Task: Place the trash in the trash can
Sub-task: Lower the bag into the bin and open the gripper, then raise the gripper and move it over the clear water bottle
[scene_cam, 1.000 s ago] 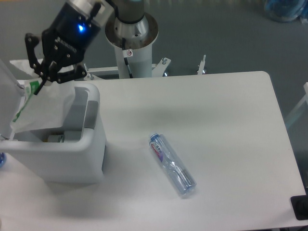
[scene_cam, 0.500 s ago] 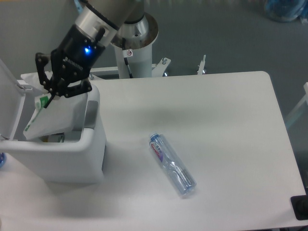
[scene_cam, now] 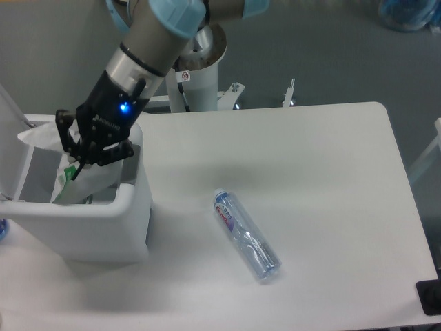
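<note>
camera view: black two-finger gripper (scene_cam: 81, 157) jaws pinch a crumpled white translucent wrapper (scene_cam: 86, 181) inside the large white boxy plastic trash can (scene_cam: 103, 221). a clear plastic bottle with a blue-red label (scene_cam: 247, 236) lies on the white tabletop (scene_cam: 317, 179).

The black two-finger gripper (scene_cam: 77, 156) hangs over the open top of the large white boxy plastic bin (scene_cam: 103, 221) at the table's left, fingers pinching a crumpled white translucent wrapper with green print (scene_cam: 86, 181) that dips inside. A clear plastic bottle with a blue-red label (scene_cam: 245, 235) lies on the white table (scene_cam: 324, 172), well right of the bin.
</note>
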Controlling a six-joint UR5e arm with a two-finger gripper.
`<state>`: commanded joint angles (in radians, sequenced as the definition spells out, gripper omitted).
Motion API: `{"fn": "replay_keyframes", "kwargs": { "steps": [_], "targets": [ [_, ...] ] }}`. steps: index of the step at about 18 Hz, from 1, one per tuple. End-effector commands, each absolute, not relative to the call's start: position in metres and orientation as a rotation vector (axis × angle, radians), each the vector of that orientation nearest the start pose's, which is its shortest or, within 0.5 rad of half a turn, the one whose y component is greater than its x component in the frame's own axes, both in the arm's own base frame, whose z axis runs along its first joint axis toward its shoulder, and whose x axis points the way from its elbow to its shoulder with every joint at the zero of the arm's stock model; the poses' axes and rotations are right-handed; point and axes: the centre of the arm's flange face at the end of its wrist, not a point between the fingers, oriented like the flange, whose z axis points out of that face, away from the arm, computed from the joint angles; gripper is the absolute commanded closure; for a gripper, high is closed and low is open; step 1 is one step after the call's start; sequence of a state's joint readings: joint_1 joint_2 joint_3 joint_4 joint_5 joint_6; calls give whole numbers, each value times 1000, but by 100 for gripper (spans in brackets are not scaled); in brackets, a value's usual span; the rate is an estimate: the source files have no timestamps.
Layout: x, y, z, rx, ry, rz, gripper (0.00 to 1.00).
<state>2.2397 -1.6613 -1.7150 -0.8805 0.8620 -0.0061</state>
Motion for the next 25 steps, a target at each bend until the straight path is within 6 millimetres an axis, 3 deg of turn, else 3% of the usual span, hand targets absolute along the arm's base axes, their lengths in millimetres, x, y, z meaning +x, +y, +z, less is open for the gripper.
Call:
{"fn": "replay_keyframes", "kwargs": {
  "steps": [4,6,7,8,9,10,18,20,25],
  "targets": [
    [-168,555,462,-2391,-591,-622,95],
    [-166,556,465,-2391,-581,-616,87],
    [-165,556,468,-2388,-571,-611,79],
    [-164,555,469,-2389,-548,-603,58],
    [-163,554,471,-2390,-531,-596,23],
    [-162,552,474,-2386,-529,-593,0],
    [-162,532,513,-2375,-498,-400,0],
    [-173,527,519,-2366,-532,-375,0],
    [-292,469,521,-2295,-864,-159,0]
  ]
}}
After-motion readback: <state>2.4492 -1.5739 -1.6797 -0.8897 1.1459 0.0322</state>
